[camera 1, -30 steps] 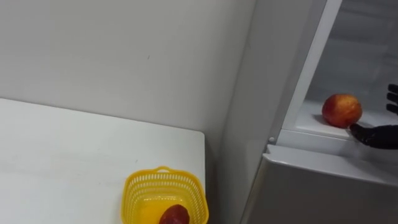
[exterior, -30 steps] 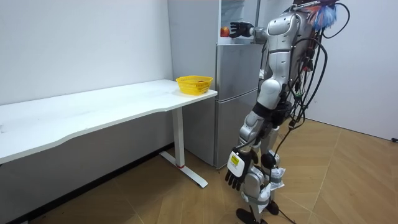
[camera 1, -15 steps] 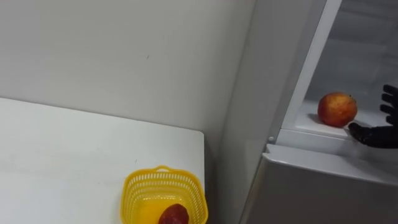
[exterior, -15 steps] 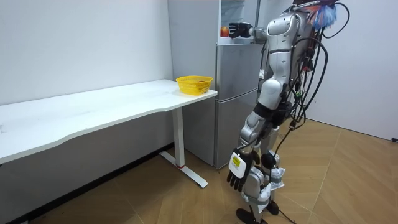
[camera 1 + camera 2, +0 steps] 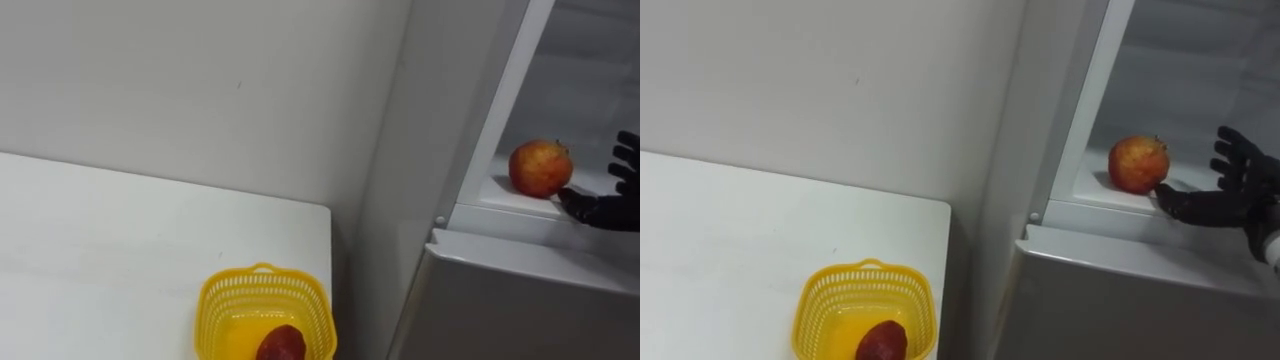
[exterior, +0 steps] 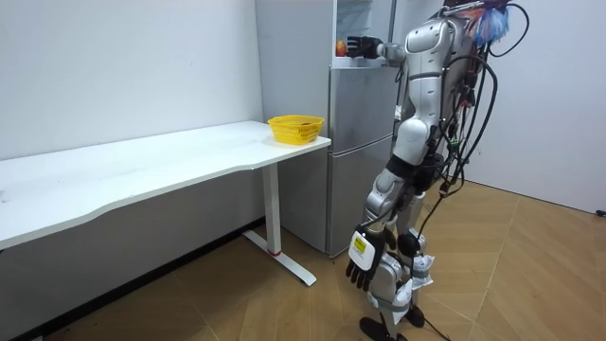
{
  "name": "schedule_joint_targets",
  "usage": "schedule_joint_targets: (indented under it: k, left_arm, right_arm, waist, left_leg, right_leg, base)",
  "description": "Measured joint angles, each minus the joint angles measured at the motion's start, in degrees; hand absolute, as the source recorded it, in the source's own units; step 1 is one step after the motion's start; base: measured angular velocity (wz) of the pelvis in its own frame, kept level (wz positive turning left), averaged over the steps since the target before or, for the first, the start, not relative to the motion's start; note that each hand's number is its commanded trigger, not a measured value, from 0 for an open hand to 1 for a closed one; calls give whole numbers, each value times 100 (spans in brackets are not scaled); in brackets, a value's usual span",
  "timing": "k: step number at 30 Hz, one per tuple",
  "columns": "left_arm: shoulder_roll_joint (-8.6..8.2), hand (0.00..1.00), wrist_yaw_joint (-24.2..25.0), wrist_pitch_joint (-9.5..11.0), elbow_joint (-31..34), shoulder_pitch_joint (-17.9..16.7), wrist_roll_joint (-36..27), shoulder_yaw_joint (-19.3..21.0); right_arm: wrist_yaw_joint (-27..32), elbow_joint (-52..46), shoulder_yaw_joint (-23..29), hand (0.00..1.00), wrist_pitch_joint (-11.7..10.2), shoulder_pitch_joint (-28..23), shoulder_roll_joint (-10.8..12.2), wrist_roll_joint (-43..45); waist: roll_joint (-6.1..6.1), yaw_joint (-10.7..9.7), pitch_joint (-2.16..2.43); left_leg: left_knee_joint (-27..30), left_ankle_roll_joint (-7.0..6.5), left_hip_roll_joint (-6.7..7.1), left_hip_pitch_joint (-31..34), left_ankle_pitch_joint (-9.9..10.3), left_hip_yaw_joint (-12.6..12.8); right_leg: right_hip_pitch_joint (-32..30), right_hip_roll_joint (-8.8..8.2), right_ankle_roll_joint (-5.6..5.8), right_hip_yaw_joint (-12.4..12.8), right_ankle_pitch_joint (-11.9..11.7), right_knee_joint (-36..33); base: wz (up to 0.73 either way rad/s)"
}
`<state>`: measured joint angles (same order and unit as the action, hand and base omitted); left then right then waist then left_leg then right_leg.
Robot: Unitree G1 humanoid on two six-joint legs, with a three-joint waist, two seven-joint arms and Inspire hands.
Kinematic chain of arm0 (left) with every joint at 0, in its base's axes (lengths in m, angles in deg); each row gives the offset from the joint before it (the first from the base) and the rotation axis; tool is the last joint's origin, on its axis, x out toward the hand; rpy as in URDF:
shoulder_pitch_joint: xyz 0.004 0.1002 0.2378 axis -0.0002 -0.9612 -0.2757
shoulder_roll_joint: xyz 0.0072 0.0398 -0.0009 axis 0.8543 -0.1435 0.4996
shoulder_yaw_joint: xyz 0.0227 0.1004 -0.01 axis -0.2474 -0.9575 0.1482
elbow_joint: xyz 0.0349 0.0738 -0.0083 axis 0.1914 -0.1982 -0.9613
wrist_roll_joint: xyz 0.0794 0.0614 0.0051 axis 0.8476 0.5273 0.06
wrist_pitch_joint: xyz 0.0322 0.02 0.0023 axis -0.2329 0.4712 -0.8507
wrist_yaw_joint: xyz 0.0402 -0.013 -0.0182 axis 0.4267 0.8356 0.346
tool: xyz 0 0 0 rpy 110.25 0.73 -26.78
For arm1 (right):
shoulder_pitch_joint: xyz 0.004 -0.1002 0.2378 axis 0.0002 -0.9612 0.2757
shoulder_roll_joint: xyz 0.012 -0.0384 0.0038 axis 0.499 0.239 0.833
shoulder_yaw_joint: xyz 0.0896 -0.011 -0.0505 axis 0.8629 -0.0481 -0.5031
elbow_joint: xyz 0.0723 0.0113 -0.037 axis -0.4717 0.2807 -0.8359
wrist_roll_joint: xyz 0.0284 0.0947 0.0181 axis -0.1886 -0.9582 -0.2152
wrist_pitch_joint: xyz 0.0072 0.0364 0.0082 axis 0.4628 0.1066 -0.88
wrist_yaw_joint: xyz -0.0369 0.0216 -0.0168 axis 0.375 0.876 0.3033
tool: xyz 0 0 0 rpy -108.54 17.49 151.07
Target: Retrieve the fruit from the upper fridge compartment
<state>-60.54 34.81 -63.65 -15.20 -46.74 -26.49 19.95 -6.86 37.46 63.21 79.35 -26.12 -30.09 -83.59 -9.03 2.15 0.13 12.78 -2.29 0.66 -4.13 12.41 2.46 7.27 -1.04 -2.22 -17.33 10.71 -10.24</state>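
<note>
A red-and-yellow apple point(image 5: 540, 167) point(image 5: 1138, 164) point(image 6: 342, 46) rests on the white shelf point(image 5: 1110, 198) of the open upper fridge compartment. My right hand point(image 5: 1230, 185) point(image 5: 610, 195) point(image 6: 359, 45) is raised just to the right of the apple, open, with spread dark fingers and the thumb near the fruit's base, holding nothing. A yellow plastic basket point(image 5: 265, 316) point(image 5: 864, 310) point(image 6: 295, 127) stands on the white table point(image 5: 120, 260) near its right edge, with a dark red fruit point(image 5: 281, 345) point(image 5: 881, 342) inside. My left hand point(image 6: 363, 258) hangs by my thigh.
The grey fridge point(image 6: 358, 142) stands right beside the table's end; its lower door point(image 5: 1120, 300) is closed. I stand upright in front of the fridge on a wooden floor point(image 6: 511, 275). A white wall point(image 5: 200, 90) runs behind the table.
My right hand has crept slightly closer to the apple. The apple has been nudged and turned a little, so it sits somewhat further left on the shelf.
</note>
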Motion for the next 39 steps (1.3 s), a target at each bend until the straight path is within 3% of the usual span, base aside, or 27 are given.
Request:
schedule_joint_targets:
  k: [9, 25, 39]
  left_arm:
    - [-1, 0, -13, 0, 0, 14, 7, -1]
    - [-2, 0, -39, 6, -1, 12, -5, -3]
    - [-3, 0, -11, 19, -62, -15, -18, -17]
  right_arm:
    - [5, 0, -6, 0, -5, 1, 1, -57]
    - [-15, 0, -56, 0, -5, 2, 0, -93]
    - [-451, 459, -220, 0, -35, 324, -18, -248]
  waist:
    - [5, 114, -5]
    - [-17, 129, -2]
    - [-9, 120, -6]
  left_leg:
    - [-5, 5, 0, -3, -4, 32]
    - [-5, 13, -1, -17, -10, 33]
    - [-4, 17, -7, -57, -12, 44]
  right_leg:
    - [-36, -2, -7, 26, 13, -29]
    - [-43, -2, -16, 25, 23, -37]
    - [5, 1, -25, 27, 28, -46]
  base:
    - [-2]
    - [0]
    - [0]
